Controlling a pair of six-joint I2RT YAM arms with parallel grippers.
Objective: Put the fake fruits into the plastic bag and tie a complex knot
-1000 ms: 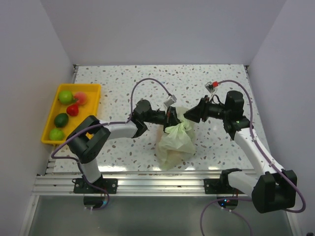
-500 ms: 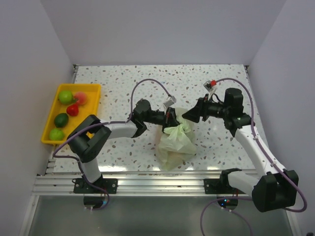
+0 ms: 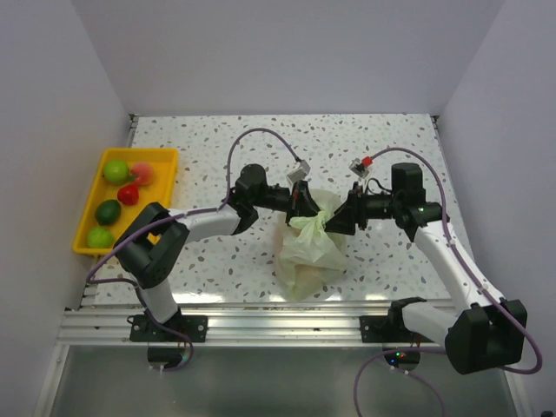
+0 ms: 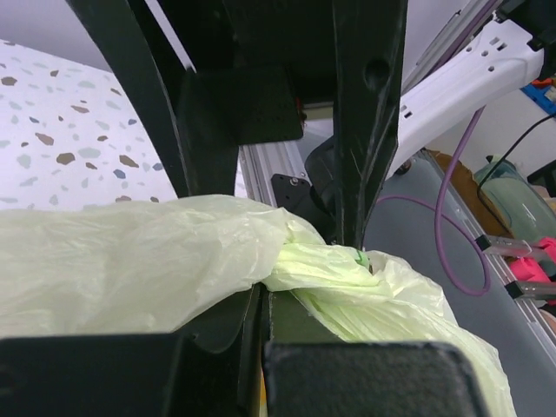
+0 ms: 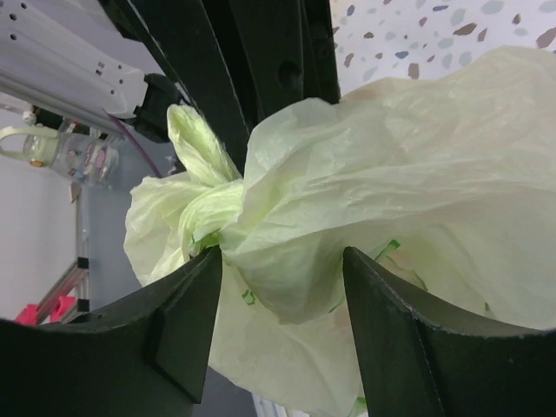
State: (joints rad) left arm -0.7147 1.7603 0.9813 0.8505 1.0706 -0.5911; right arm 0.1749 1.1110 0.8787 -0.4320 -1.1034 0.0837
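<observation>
The plastic bag [image 3: 306, 256] veils whatever it holds; what looks like a faint orange tint shows through. In the right wrist view it runs off the right and bottom edges, and a fold half-covers the knot [image 5: 208, 217].

You have five fake fruits [image 3: 108, 211] in plain sight, all in one yellow tray [image 3: 165, 153]: three green fruits [image 3: 115, 170], one red fruit [image 3: 128, 194] and one pink-orange fruit [image 3: 143, 175]. There is one plastic bag [image 3: 308, 252] on the one desk [image 3: 226, 139], with one twisted bunch [image 3: 313, 223] at its neck. You cannot count any fruits inside the bag through the plastic. You have two pincers at the bag: the left pincer [image 3: 302, 201] and the right pincer [image 3: 339, 217].
</observation>
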